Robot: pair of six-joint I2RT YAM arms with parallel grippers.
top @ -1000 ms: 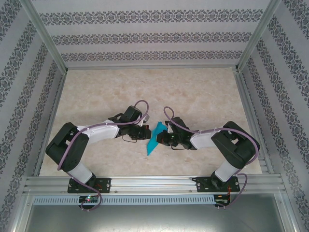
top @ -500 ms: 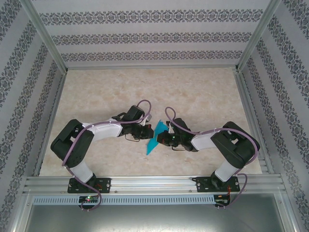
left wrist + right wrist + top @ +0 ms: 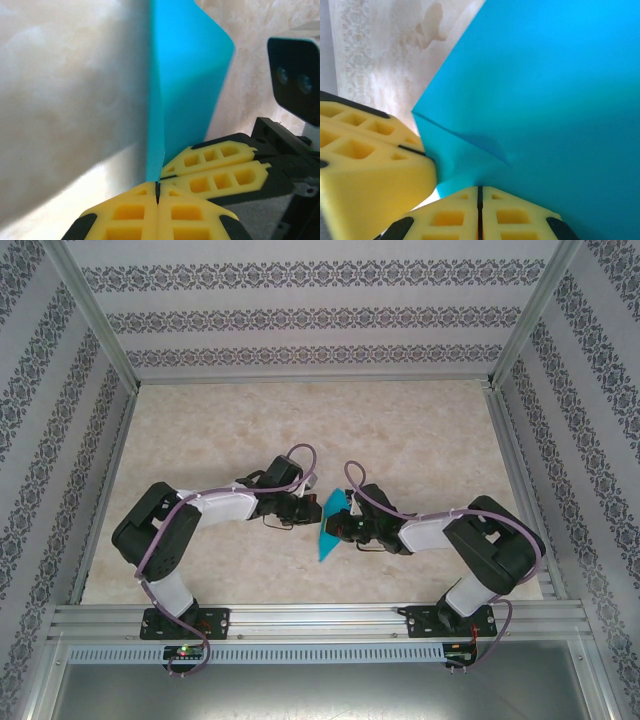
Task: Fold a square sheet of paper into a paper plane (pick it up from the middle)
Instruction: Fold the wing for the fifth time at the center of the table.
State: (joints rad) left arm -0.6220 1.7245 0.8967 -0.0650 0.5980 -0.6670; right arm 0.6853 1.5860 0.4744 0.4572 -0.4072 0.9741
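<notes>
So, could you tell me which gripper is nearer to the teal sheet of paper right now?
Neither, it is a tie. The left gripper is shut on the sheet of paper from its left side, the right gripper shut on it from its right.

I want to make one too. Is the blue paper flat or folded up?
Folded. The blue paper is a narrow pointed shape with a crease line across it.

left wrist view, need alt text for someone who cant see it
The left tool, yellow and shut, pinches the lower edge of a folded teal paper standing upright over a marbled table. The right tool, also yellow, meets the paper beside it.
</notes>
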